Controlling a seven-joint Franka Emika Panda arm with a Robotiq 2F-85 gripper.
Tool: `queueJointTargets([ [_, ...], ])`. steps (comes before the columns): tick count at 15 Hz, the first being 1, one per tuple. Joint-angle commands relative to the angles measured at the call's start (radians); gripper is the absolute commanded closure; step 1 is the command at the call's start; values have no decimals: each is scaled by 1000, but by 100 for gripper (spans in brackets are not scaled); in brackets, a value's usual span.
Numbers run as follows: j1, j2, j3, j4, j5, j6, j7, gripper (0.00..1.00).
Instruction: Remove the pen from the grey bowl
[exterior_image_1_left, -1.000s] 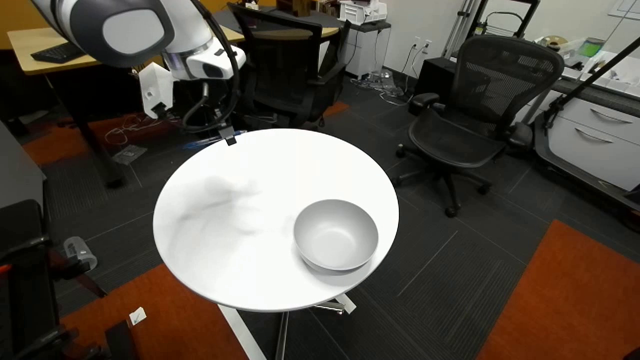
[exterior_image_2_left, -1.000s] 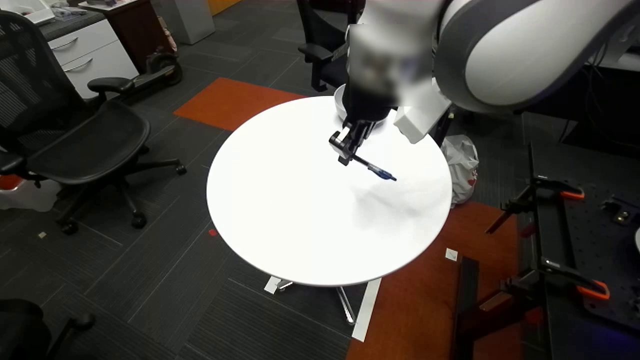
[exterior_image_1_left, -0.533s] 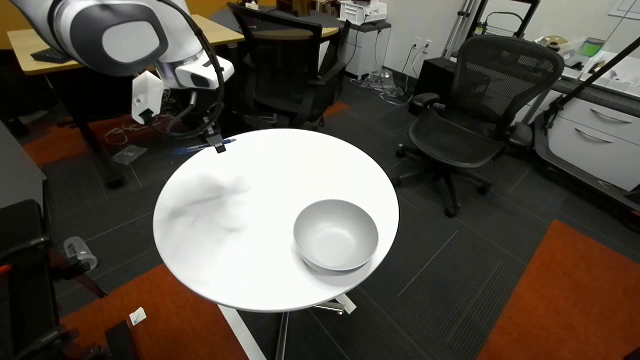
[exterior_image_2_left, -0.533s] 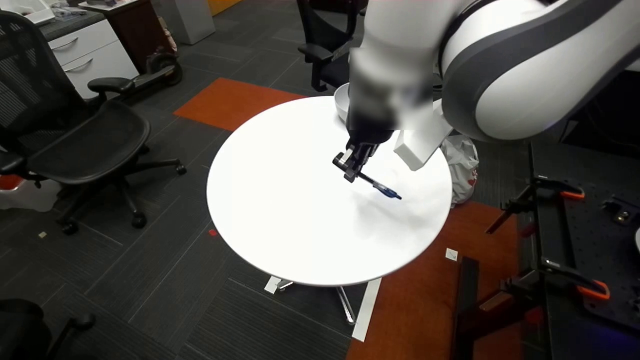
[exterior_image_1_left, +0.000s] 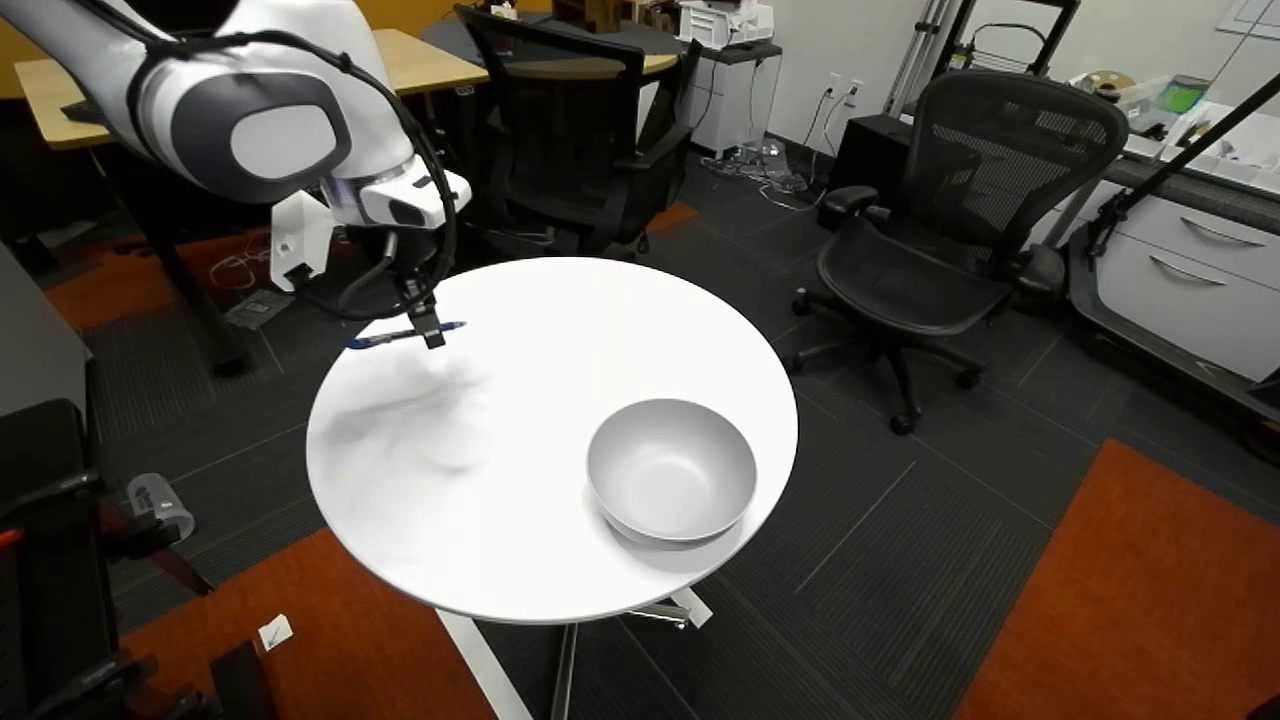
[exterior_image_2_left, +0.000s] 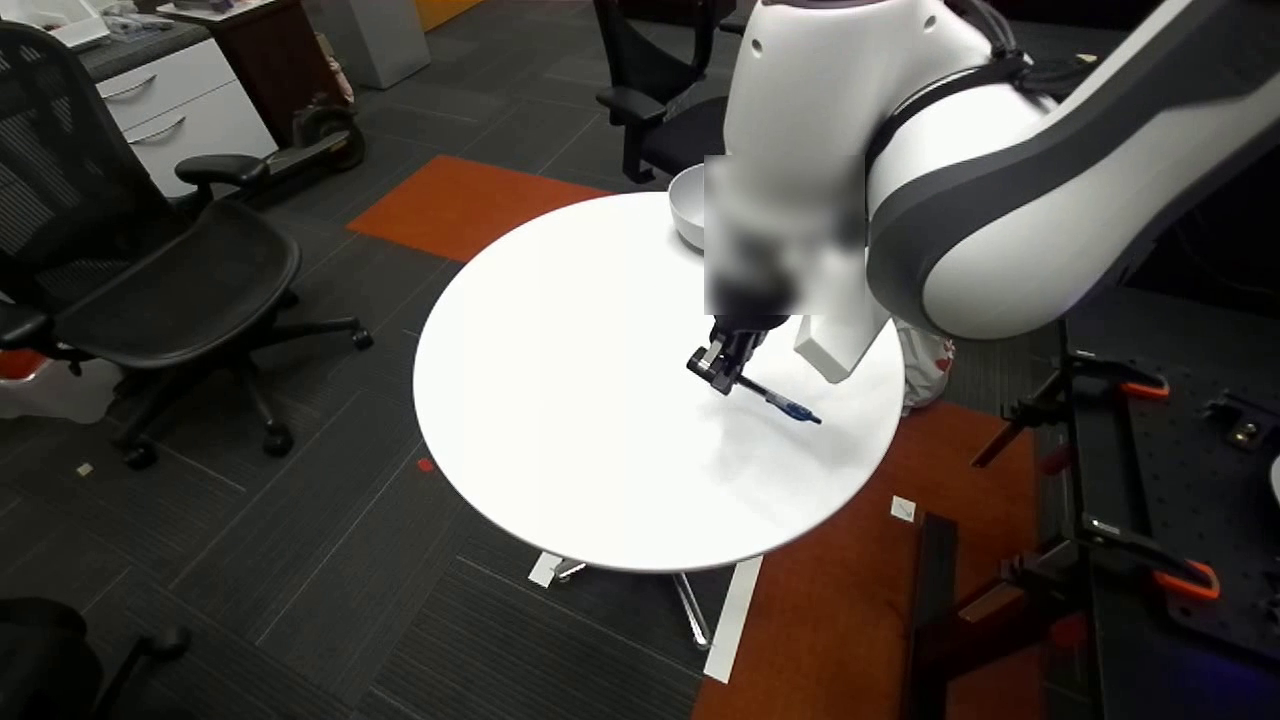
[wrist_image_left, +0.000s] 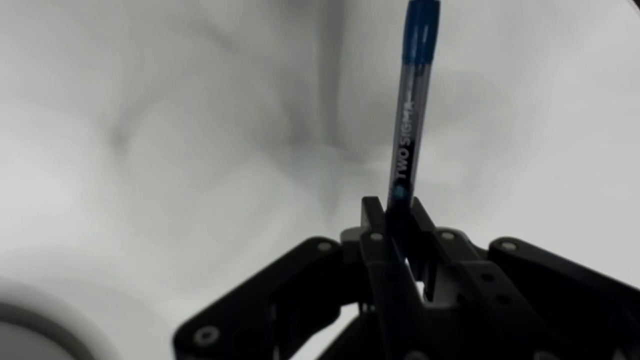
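Wrist view: between narrowed black fingers (wrist_image_left: 372, 215), pinches the blue pen (wrist_image_left: 410, 115), holds it above the white round table (exterior_image_1_left: 540, 430), outside the grey bowl (exterior_image_1_left: 671, 470) and well apart from it in an exterior view, seems at the setting-down step, and calls next for gentle lowering and release.

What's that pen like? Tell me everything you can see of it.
The pen is slim and straight, with a blue end and a clear, plastic-looking barrel printed TWO SIGMA in pale letters. The black gripper is closed on it, and it sticks out on both sides. It points sideways rather than down, seemingly held above the white table, outside the grey bowl. I can't tell if it's quite level.
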Motion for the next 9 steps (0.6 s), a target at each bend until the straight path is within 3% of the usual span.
queueJointTargets([
  [1,23,21,-3,10,6,-9,-6,97],
  [3,30,30,-2,14,9,-12,-7,97],
  [4,34,32,-3,14,11,-14,-3,62],
  [5,38,31,-3,14,12,-21,-2,61],
  [9,49,35,0,15,14,-32,0,32],
])
